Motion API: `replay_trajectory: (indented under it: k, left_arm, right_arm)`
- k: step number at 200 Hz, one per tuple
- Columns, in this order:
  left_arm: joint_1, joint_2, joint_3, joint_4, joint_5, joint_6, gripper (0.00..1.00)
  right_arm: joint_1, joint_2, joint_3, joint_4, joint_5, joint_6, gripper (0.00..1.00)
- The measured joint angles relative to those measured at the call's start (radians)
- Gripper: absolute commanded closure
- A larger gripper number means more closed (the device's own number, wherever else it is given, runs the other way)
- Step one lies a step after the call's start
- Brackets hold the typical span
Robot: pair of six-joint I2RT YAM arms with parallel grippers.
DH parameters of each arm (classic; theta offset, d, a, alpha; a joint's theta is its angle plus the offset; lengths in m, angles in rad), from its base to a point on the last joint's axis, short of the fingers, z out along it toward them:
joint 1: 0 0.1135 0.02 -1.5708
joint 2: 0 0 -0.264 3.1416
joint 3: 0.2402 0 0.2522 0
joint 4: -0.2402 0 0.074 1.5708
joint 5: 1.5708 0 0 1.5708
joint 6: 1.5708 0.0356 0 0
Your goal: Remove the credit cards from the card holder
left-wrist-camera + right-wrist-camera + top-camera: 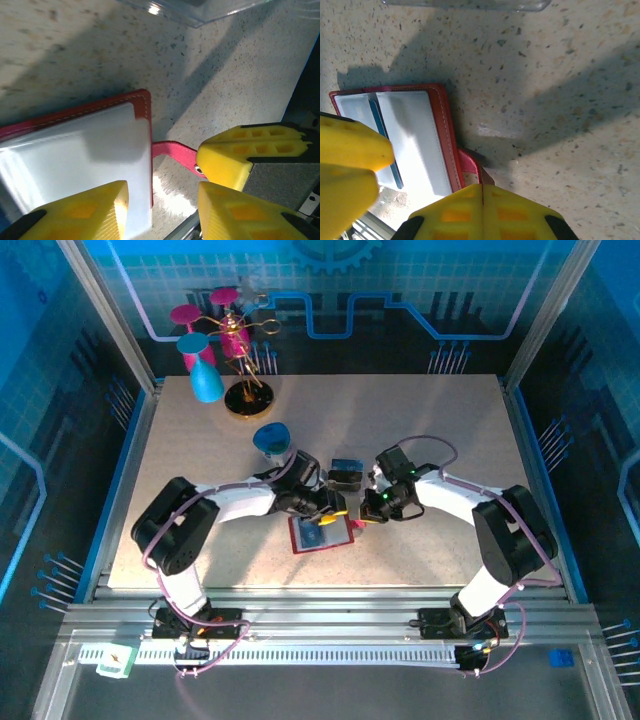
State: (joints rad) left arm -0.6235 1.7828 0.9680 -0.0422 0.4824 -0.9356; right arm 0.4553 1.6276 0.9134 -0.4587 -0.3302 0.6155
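Observation:
The red card holder (pixel 320 532) lies open on the table, its pale grey-blue inner pocket (pixel 75 155) facing up. My right gripper (pixel 482 200) is shut on the card holder's red snap tab (pixel 470 165) at its right edge; in the left wrist view its yellow fingers (pixel 230 155) pinch the tab (pixel 172 149). My left gripper (pixel 165 210) is open and stands over the holder's right edge with nothing between its fingers. A thin dark blue edge (pixel 385 142), seemingly one of the credit cards, sticks out of a pocket beside the left gripper's fingers (pixel 347 170).
A clear plastic tray (pixel 200 12) lies just beyond the holder, with a dark and blue thing (pixel 346 472) at it. A blue cup (pixel 271 440) stands behind the left arm. At the back left is a gold-based rack (pixel 247 398) with pink and blue cups.

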Motion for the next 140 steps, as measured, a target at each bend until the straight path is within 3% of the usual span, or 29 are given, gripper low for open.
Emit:
replay_trajectory:
  k: [103, 140]
  left_arm:
    - [-0.040, 0.099, 0.093, 0.033, 0.006, -0.007, 0.53]
    - [-0.037, 0.074, 0.093, 0.026, -0.020, -0.006, 0.53]
  right_arm:
    - [-0.112, -0.050, -0.109, 0.008, -0.022, -0.026, 1.00]
    - [-0.123, -0.067, -0.111, 0.001, -0.023, -0.031, 0.88]
